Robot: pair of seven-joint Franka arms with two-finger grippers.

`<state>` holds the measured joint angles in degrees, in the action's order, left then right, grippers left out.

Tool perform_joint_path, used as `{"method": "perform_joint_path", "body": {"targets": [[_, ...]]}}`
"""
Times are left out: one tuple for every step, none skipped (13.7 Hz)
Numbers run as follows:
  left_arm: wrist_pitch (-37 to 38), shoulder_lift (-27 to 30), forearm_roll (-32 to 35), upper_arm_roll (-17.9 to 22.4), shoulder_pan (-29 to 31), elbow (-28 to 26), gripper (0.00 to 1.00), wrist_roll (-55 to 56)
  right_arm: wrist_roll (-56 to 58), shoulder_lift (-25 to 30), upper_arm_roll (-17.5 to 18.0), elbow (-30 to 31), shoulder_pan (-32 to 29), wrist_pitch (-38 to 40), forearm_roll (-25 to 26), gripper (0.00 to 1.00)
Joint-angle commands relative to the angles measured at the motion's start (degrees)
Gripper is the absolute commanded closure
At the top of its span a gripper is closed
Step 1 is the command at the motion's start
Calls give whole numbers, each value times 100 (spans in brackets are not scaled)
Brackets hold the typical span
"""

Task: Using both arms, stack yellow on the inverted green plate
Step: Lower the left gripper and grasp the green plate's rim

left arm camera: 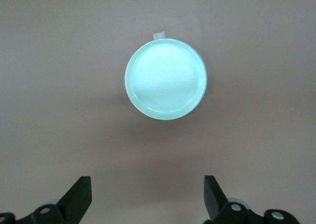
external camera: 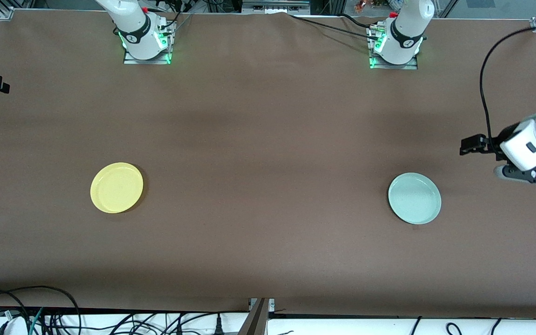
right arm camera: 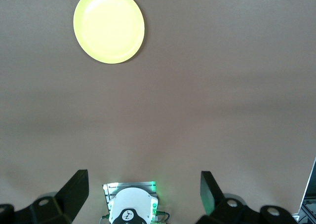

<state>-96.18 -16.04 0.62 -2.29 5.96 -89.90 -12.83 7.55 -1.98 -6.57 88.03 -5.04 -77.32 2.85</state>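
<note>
Nothing lies between the two plates — only bare brown cloth. There are two plates in all, one of each colour, and two arms. The yellow plate (external camera: 117,187) lies rim up toward the right arm's end of the table. The green plate (external camera: 414,198) lies rim up toward the left arm's end, a touch nearer to the front camera and well apart from the yellow one. A small pale tag (left arm camera: 159,35) lies on the cloth just beside the green plate's edge.

The left gripper (left arm camera: 148,199) hangs high over the table's end near the green plate, its fingers spread wide and holding nothing. The right gripper (right arm camera: 144,197) is mostly out of the front view; its wrist camera shows its fingers wide apart and empty, up over the right arm's base (external camera: 147,39).

The table (external camera: 268,139) wears a plain brown cover with faint creases — black cables (external camera: 54,316) trail along its near edge, and aluminium framing stands past the arm bases.
</note>
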Motion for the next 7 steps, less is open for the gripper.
{"method": "perform_joint_path", "body": {"targets": [[-137,-741,-35,-52,273,306,0,-571,9,-22,-19,-58,-23,7,-109,0],[-216,-926,26,-52,300,315,0,-624,18,-22,-20,-58,-23,7,-109,0],[-547,-1119,52,-52,274,315,0,-633,18,-22,-20,-67,-23,7,-127,0],[-1029,-1304,174,-52,257,263,0,-851,18,-22,-20,-67,-23,7,-127,0],[-1600,-1567,341,-61,248,263,0,-1114,18,-31,-20,-67,-23,7,-127,0],[-2145,-1796,369,-61,248,254,0,-1178,18,-22,-20,-67,-32,7,-127,0],[-2289,-1928,386,-70,256,236,0,-1213,18,-22,-20,-67,-32,7,-127,0]]}}
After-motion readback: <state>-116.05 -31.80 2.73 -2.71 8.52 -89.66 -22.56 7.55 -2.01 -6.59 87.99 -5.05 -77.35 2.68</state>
